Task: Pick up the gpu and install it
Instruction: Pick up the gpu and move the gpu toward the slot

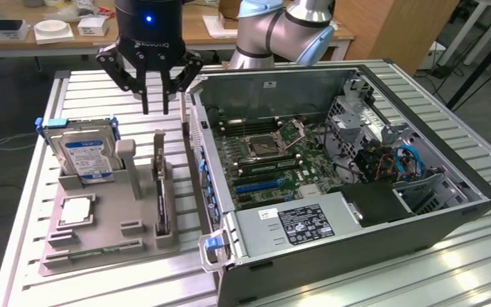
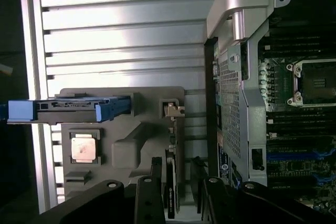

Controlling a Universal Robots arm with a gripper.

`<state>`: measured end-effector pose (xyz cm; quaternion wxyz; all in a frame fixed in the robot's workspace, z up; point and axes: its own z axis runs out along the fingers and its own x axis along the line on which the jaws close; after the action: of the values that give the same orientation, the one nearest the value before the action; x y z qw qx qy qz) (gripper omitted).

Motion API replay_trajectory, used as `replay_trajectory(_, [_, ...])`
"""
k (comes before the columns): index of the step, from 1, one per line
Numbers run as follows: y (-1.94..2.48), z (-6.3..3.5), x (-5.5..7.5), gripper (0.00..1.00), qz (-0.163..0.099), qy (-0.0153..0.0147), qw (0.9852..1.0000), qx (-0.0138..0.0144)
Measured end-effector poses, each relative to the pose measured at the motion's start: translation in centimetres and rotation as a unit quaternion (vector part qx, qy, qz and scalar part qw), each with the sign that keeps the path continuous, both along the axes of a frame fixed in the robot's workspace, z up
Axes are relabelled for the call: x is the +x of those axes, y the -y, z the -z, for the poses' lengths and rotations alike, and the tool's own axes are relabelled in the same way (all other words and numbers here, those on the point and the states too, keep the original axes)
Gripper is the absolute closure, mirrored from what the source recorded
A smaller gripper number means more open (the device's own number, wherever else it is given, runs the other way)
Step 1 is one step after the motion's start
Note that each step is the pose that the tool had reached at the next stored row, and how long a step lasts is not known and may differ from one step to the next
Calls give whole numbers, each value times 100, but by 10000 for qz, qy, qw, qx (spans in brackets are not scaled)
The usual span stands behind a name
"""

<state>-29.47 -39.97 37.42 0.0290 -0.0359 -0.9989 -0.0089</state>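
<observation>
The gpu (image 1: 160, 185) is a thin black card standing on its edge in a slot of the grey holder (image 1: 109, 227), beside the open computer case (image 1: 348, 217). My gripper (image 1: 156, 107) hangs open a little above the card's far end and holds nothing. In the wrist view the gpu (image 2: 171, 187) appears edge-on, running between my two dark fingers (image 2: 149, 200), which stand apart on either side of it without touching it.
The holder also carries a silver hard drive (image 1: 87, 157) in a blue bracket, a processor chip (image 1: 77, 211) and a memory stick (image 1: 100, 252). The case's side wall (image 1: 196, 137) stands close beside the gpu. The motherboard (image 1: 263, 160) lies inside. Everything rests on a ribbed metal table (image 1: 84, 89).
</observation>
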Motion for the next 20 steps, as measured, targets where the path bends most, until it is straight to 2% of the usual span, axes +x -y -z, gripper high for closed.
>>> replay_trajectory(3, [21, 1, -1, 64, 0, 0, 10000, -1])
replay_trajectory(8, [137, 25, -6, 64, -7, 0, 10000, 0])
replay_trajectory(11, [181, 63, -22, 64, -10, 1, 10000, 1])
replay_trajectory(20, [209, 193, -103, 64, -48, 21, 10000, 0])
